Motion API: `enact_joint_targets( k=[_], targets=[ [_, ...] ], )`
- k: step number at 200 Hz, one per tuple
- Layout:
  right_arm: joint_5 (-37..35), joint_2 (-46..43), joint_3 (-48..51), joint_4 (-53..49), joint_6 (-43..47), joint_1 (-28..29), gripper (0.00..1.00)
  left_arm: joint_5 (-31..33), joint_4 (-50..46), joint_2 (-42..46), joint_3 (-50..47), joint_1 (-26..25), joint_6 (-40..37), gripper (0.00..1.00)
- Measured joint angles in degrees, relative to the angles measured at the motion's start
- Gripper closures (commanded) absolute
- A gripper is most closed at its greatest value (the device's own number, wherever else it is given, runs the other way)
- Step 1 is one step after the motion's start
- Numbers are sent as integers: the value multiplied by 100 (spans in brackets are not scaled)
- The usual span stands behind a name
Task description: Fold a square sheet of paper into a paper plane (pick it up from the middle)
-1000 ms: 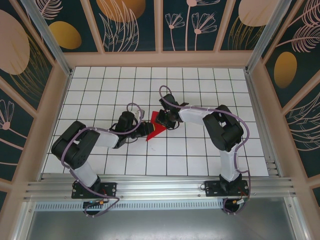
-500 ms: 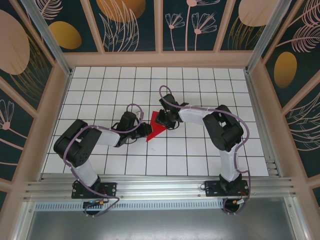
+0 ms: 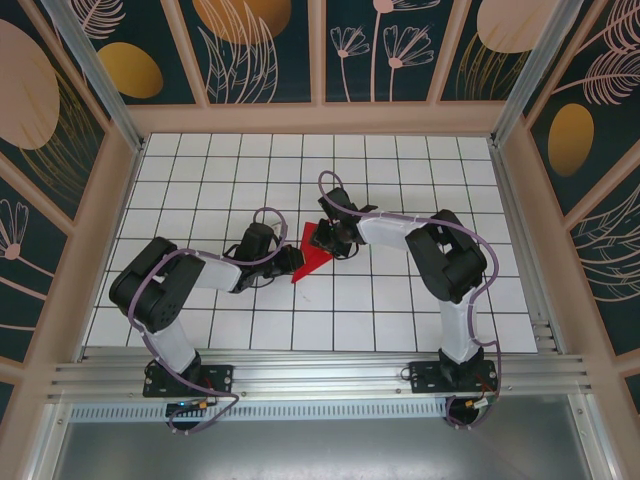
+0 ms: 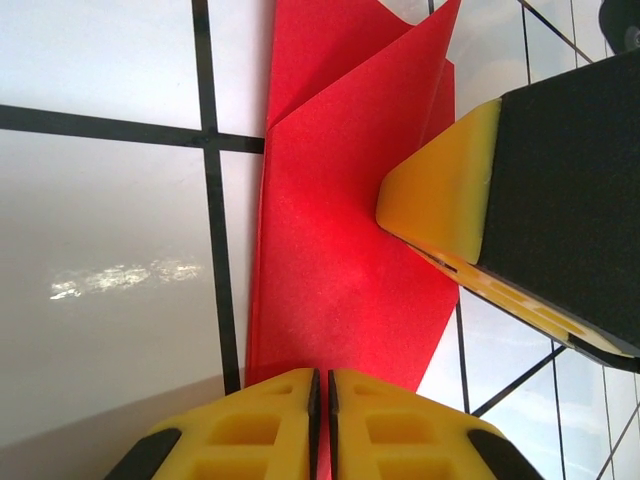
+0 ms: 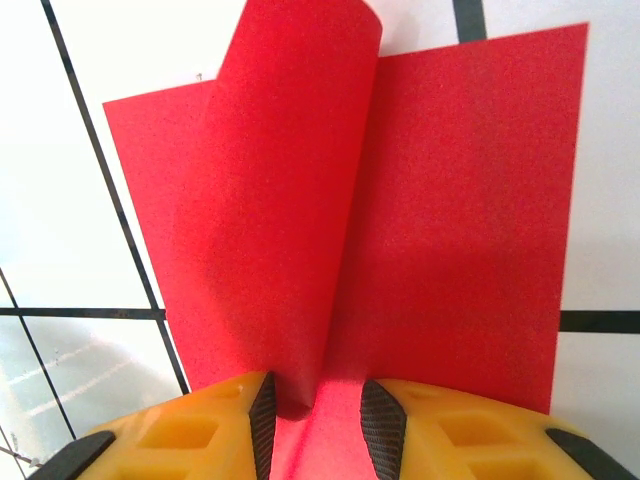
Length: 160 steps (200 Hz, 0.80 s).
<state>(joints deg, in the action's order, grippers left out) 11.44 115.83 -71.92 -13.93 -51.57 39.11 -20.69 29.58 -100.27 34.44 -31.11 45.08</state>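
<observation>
paper: sheet of paper [image 3: 312,258] lies mid-table [image 3: 200,170] between the two arms; partly folded, reads from above as a red wedge with its point toward the near left
left claw: left gripper [image 4: 322,400] nearly closed over the left side of the wedge; pads a slim gap apart with the red edge not pinched between them; probably about to anchor that side so the sheet cannot slide
right claw: right gripper [image 5: 315,420] jaws a narrow gap apart, straddling the root of a raised flap [image 5: 290,200]; one fingertip [image 4: 440,195] rests on the paper; not clamped as far as I can tell
flap: stands up and curls over at its top; not pressed flat
why held so: one side to be pinned, the other pressed down, likely to set a crease along the middle line
step: judged mid-fold, early; no pointed dart with wings yet
risk: thin paper could buckle or tear if the arms pull apart; flap may spring back once let go
</observation>
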Motion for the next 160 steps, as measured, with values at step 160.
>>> enact_joint_targets(
  k=[160],
  targets=[
    [-2,-26,-197,-155,195,17,61,50,-426,-61,214,0,-114,94]
  ],
)
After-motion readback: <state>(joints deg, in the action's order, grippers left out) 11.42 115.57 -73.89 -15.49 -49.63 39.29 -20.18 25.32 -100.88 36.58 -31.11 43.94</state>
